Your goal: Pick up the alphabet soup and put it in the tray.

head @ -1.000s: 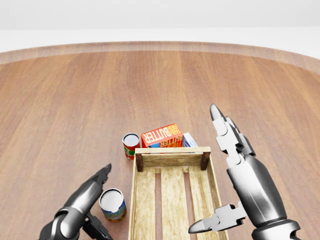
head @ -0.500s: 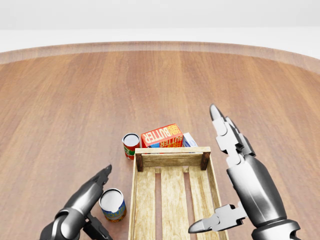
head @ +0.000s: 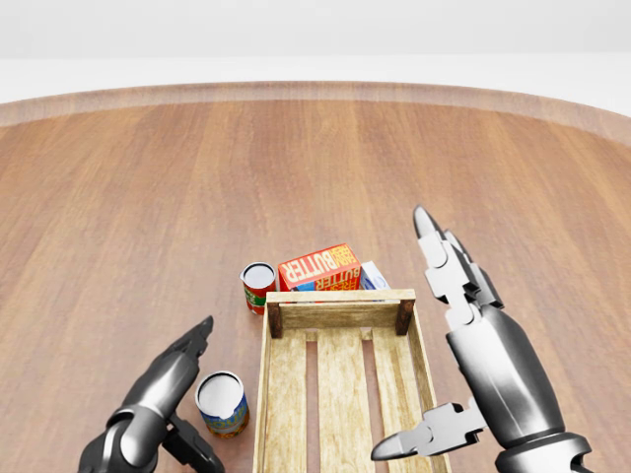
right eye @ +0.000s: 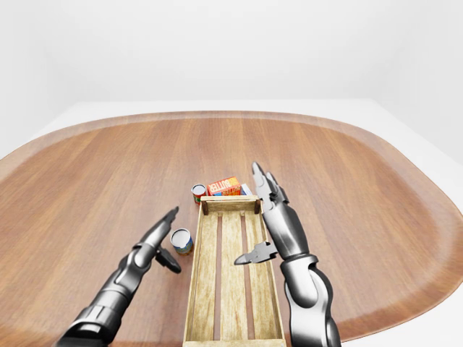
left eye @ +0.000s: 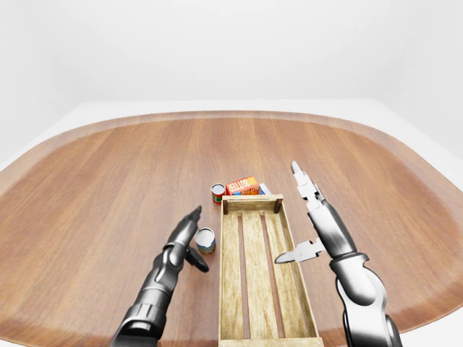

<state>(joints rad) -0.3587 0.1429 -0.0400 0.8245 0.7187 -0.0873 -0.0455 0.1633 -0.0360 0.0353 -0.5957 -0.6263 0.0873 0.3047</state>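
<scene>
- Soup (head: 222, 403): one of two cans on the surface (head: 128, 217). It stands upright just left of the tray (head: 340, 379), near the tray's lower half in the head view. Its top is plain pale metal, its label blue-green with some orange low down; the lettering is too small to read.
- Second can (head: 258, 287): upright, red label with a green band, pale top. It stands past the tray's top left corner, well apart from the soup.
- One butter box (head: 318, 268), red-orange with white lettering, lies just beyond the tray's far end wall, beside the red can.
- One small blue-and-white box (head: 374, 275) sits to the right of the butter box, partly hidden behind the tray wall.
- One wooden slatted tray, long and narrow, with nothing in it.
- Left hand (head: 184, 370): fingers close together, only the thumb apart, just left of the soup. The thumb reaches under the can in the view; I cannot tell whether anything touches it.
- Right hand (head: 449, 330): fingers stretched out straight, thumb spread wide, poised above the tray's right rail and holding nothing.
</scene>
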